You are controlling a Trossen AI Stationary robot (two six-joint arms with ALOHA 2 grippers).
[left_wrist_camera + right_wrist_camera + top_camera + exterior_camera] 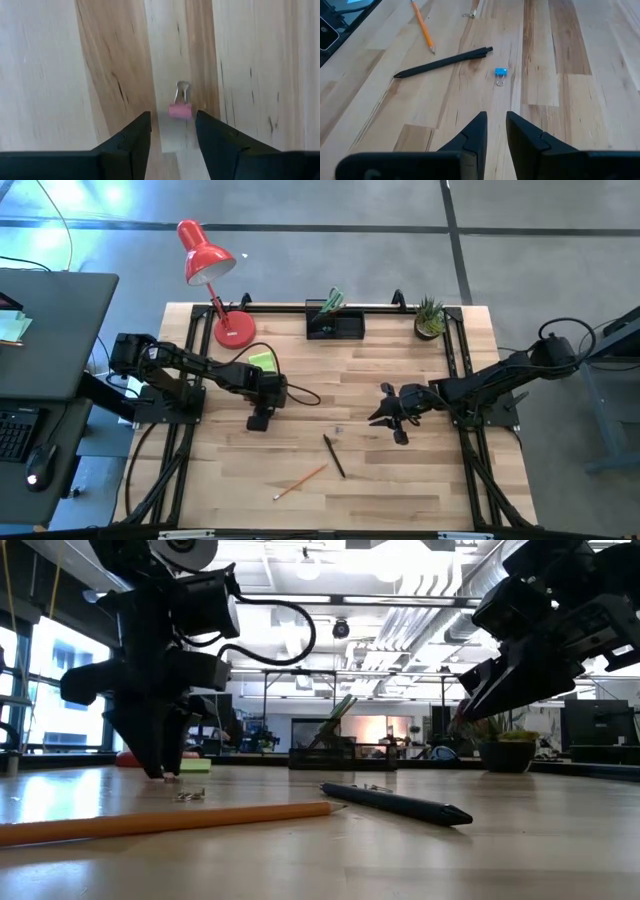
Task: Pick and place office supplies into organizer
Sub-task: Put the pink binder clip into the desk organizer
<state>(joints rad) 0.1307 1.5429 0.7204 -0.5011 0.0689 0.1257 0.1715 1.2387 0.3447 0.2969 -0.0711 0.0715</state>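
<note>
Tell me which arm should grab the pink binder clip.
Left. The left tool is low over the table, fingers open, with the pink binder clip lying just ahead of the gap. The right tool hangs over a blue binder clip elsewhere on the table.

Left pincer point(259, 421) lowered, parted; right pincer point(385, 416) narrowly parted.

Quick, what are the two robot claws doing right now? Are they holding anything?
Left gripper: open and empty, low over the table, right by a pink binder clip.
Right gripper: open a little, empty, pointing toward a blue binder clip.
</note>
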